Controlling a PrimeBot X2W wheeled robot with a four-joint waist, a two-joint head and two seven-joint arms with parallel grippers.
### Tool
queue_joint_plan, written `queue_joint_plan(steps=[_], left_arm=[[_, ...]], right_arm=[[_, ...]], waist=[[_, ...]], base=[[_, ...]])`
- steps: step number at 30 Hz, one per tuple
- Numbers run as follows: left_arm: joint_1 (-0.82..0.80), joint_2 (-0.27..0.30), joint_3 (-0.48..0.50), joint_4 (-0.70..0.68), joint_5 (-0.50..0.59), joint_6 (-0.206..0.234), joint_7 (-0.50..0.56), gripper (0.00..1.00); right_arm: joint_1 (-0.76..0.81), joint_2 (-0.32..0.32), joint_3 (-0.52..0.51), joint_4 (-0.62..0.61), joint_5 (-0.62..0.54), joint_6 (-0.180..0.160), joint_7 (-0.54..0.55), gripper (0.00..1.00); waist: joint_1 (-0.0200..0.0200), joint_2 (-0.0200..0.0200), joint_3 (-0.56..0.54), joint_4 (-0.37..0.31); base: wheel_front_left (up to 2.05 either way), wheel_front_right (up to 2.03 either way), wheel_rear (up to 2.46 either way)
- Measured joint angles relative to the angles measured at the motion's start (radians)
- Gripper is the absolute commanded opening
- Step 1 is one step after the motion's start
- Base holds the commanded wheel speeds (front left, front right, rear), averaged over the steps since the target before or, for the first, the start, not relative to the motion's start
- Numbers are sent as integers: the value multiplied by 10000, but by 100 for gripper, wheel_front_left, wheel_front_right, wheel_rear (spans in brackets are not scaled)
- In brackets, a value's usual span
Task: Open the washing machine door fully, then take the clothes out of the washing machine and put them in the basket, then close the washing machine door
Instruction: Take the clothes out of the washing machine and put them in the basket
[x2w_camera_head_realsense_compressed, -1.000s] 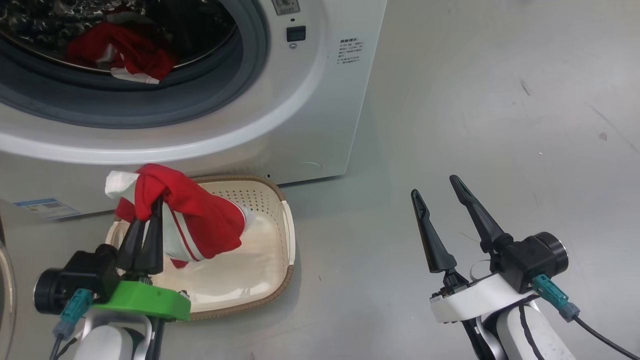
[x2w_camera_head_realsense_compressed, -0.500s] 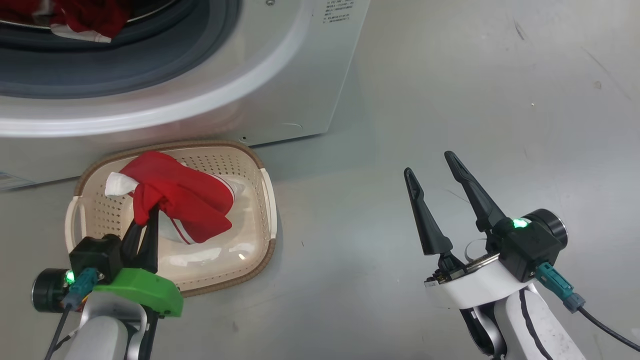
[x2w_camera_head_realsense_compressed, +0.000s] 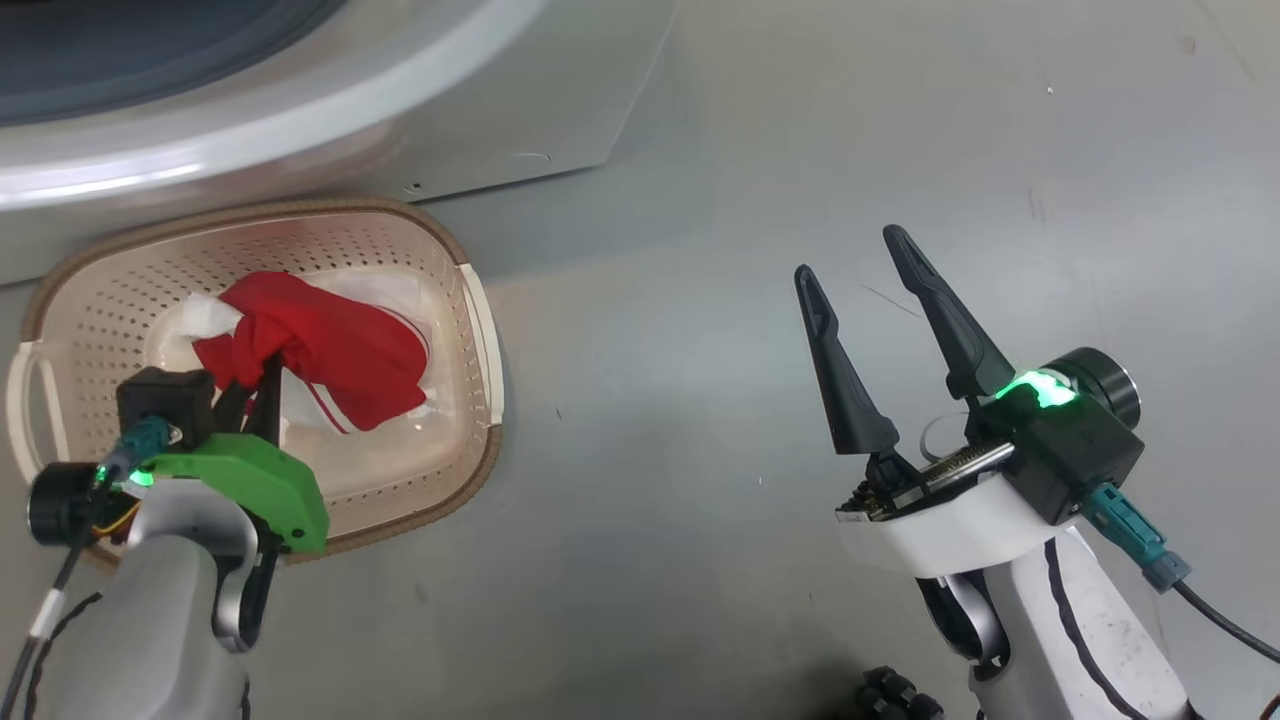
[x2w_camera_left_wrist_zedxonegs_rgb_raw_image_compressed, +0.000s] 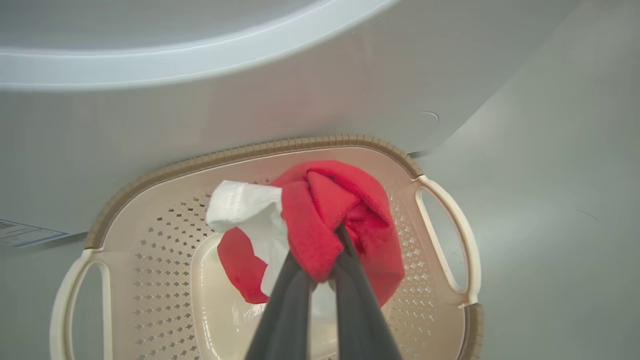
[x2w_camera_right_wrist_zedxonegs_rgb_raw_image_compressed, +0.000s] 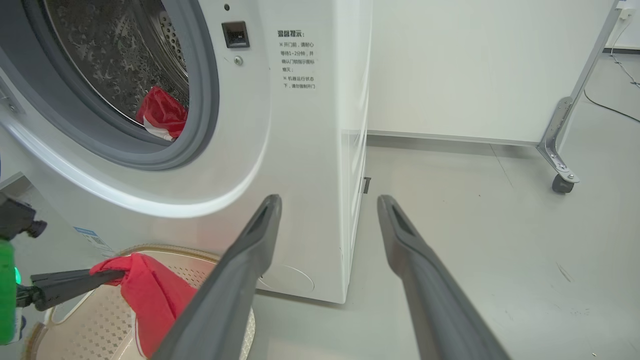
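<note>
My left gripper (x2w_camera_head_realsense_compressed: 262, 370) is clamped on a red garment (x2w_camera_head_realsense_compressed: 330, 345) with a white patch, held down inside the cream basket (x2w_camera_head_realsense_compressed: 478, 310) just in front of the washing machine (x2w_camera_right_wrist_zedxonegs_rgb_raw_image_compressed: 310, 150). My right gripper (x2w_camera_head_realsense_compressed: 850, 255) is spread wide and empty, well off to the right. More red clothing (x2w_camera_right_wrist_zedxonegs_rgb_raw_image_compressed: 161, 112) lies in the drum (x2w_camera_right_wrist_zedxonegs_rgb_raw_image_compressed: 125, 60).

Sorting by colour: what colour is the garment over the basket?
Bright red fabric garment with a white patch; left wrist view best.

the left hand (x2w_camera_head_realsense_compressed: 262, 382) has lowered the red clothes (x2w_camera_head_realsense_compressed: 335, 352) from above the rim down inside the basket (x2w_camera_head_realsense_compressed: 480, 330). the head view has tipped downward, so most of the washing machine (x2w_camera_head_realsense_compressed: 300, 100) has slid off the top edge (the camera's move, not the machine's).
</note>
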Motion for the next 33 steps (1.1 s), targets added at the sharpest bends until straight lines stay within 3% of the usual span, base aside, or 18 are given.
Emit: queue_joint_plan(steps=[11,22,24,25,26,33], left_arm=[[-1140,61,293,1745,-349,-75,502,0],[-1686,38,378,2930,-443,-251,431,0],[-1690,13,370,3099,-443,-265,324,44],[-1695,8,366,3187,-443,-265,259,77],[-1704,2,374,3277,-443,-265,176,100],[-1778,-61,370,3609,-391,-265,-604,100]], right_arm=[[-768,25,230,-167,280,-178,0,100],[-1081,23,353,33,362,-276,0,100],[-1112,23,366,79,364,-278,0,100],[-1112,23,378,123,376,-278,0,100],[-1112,23,382,171,378,-280,0,100],[-1112,23,332,339,378,-364,0,100]], waist=[[1,0,1158,-264],[0,0,1262,-336],[0,0,1195,-325],[0,0,1158,-320],[0,0,1116,-314],[0,0,753,-238]], base=[[0,0,0],[0,0,0],[0,0,0],[0,0,0],[0,0,0],[0,0,0]])
